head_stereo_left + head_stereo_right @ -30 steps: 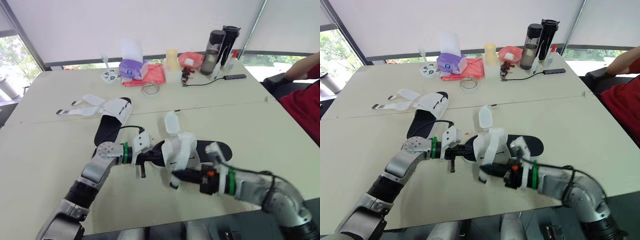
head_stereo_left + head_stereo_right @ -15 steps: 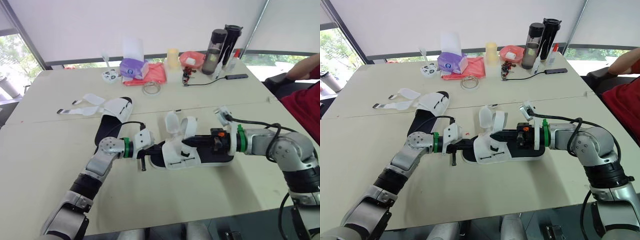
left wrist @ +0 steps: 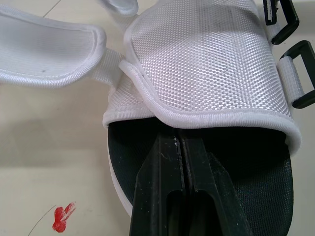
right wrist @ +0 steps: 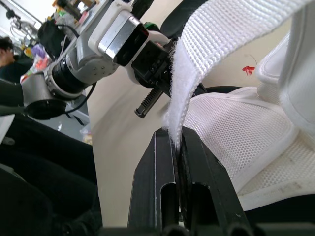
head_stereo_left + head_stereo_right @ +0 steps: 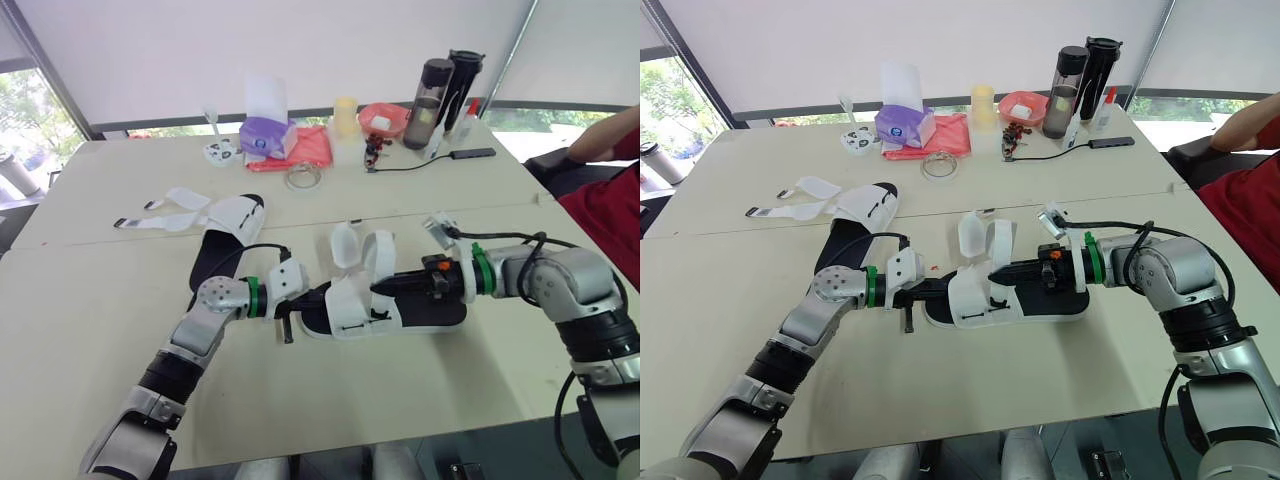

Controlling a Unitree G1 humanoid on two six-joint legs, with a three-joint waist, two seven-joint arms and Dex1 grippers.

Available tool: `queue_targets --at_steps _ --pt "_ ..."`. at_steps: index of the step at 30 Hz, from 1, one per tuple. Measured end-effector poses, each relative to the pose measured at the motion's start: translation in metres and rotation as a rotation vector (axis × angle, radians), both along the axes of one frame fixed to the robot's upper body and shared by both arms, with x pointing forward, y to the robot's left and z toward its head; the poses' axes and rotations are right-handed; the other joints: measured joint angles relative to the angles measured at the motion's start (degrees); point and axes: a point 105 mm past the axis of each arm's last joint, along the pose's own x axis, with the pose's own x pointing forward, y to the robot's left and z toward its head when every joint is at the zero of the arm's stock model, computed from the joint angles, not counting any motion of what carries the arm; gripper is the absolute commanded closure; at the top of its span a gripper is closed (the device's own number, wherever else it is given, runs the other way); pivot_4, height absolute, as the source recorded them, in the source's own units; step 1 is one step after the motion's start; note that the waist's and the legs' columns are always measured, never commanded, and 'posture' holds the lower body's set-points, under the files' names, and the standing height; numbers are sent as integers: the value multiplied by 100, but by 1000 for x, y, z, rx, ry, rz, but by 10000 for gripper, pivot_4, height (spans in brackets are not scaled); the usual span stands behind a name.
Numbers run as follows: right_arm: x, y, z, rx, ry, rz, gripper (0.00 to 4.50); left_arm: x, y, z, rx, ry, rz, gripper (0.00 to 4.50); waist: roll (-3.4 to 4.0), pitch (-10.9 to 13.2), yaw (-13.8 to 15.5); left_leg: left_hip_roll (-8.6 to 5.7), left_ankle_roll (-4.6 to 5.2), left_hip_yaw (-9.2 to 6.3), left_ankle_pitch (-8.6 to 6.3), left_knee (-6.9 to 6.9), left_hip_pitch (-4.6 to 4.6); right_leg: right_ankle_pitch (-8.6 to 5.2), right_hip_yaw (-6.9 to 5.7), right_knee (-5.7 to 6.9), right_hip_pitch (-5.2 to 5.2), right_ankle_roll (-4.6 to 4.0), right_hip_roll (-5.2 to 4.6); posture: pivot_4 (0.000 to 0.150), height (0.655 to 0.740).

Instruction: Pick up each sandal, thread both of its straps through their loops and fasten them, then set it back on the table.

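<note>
Cream table (image 5: 90, 300) by a blinded window: the near sandal (image 5: 355, 310) lies at centre, the second sandal (image 5: 228, 235) behind it, unfastened. The left gripper (image 3: 178, 142) is closed, its tips tucked under the upper's edge at the toe opening, and the right gripper (image 4: 174, 135) pinches one raised strap (image 4: 216, 54). Threading is in hand; next, that strap's tip must be steered into its black loop (image 3: 295, 50).

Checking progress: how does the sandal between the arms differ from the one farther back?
The near sandal is steadied by the left end effector, one strap pinched upright by the right end effector. The far sandal lies untouched, straps splayed flat. Both have white uppers and black soles, and both are unfastened.
</note>
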Motion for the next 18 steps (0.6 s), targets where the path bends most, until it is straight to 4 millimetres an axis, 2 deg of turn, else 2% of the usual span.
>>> queue_targets --at_steps 9,14,18 --pt "-3 -2 -7 -32 -19 41 44487 1 -4 2 -16 -13 14 45000 0 0 6 -1 0 -1 0 0 0 0 0 0 2 1 0 1500 7400" --pt "-8 3 -27 -55 27 54 44487 5 -5 1 -10 -17 28 45000 0 0 0 -1 -1 -1 0 1 0 1 1 0 0 1 0 1500 7400" --pt "-10 6 -29 -97 -63 84 44487 5 -5 1 -12 -26 33 45000 0 -1 -11 0 -3 0 1 1 7 1 1 4 4 1 1 1500 7400"
